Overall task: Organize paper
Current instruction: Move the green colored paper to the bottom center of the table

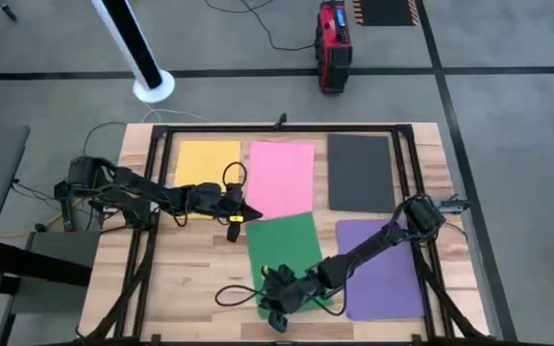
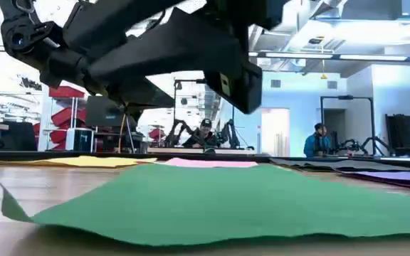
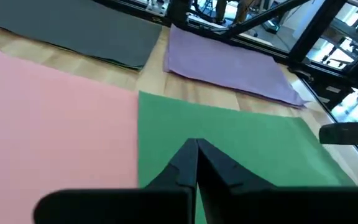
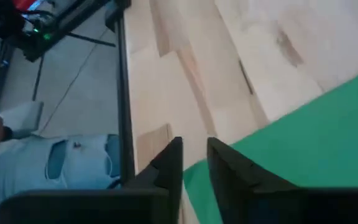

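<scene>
Left gripper [image 1: 242,213]: fingers pressed together, tips meeting in a point, nothing between them. In the left wrist view the closed tips [image 3: 196,149] sit over the near edge of the green sheet [image 3: 241,143], close to the seam where it meets the pink sheet [image 3: 48,118]. Contact with the paper cannot be told. Beyond the tips lie the purple sheet [image 3: 229,62] and the dark grey sheet [image 3: 73,28].

Right gripper [image 1: 275,306]: fingers a little apart, a narrow gap between them. In the right wrist view the gap lies over a corner of the green sheet [image 4: 316,137], with bare wooden table [image 4: 185,74] past it. Whether paper lies between the fingers cannot be told.

High view, outward from the grippers: green sheet [image 1: 285,258] spans the space between both grippers, slightly skewed. Pink sheet [image 1: 281,179] is just beyond the left gripper; yellow sheet [image 1: 206,163] lies beside it, partly under the left arm. Dark grey sheet [image 1: 360,171] lies next to pink on the other side. Purple sheet [image 1: 381,271] lies under the right arm, beside green.

Low view: green sheet [image 2: 219,199] has its near edge wavy and one corner lifted off the table.
</scene>
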`<state>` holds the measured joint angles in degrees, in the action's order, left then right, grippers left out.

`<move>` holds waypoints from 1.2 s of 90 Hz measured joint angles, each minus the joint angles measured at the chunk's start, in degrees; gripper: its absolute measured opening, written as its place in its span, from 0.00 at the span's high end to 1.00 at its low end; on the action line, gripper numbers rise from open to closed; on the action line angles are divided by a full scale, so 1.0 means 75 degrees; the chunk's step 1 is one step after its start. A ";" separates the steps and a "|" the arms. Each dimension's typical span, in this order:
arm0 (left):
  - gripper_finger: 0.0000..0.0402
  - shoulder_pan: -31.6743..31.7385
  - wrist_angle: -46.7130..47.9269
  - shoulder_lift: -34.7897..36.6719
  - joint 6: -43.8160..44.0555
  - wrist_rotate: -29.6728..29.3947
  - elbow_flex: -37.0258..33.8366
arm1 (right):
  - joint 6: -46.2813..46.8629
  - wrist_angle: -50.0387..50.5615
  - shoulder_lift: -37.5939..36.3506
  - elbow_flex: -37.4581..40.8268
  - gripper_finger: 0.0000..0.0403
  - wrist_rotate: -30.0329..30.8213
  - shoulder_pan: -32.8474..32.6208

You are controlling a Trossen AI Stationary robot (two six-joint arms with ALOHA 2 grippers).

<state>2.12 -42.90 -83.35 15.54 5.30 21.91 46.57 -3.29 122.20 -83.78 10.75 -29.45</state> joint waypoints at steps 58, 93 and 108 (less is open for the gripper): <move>1.00 -0.0284 -0.0066 0.0000 0.0506 -0.0112 -0.0010 | -0.1688 0.5211 -0.0016 -0.0774 1.00 0.1356 -0.0039; 1.00 -0.1138 -0.2012 0.0000 0.0725 -0.0260 -0.0528 | -0.1789 0.3222 -0.0506 0.1232 1.00 0.1188 0.0154; 1.00 -0.1593 -0.0838 0.0003 0.0752 -0.0132 -0.0592 | -0.2410 0.3838 -0.0523 0.1222 1.00 0.1039 0.0483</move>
<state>-9.83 -49.18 -83.33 21.18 4.31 17.47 28.49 25.50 118.28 -74.62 18.55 -25.82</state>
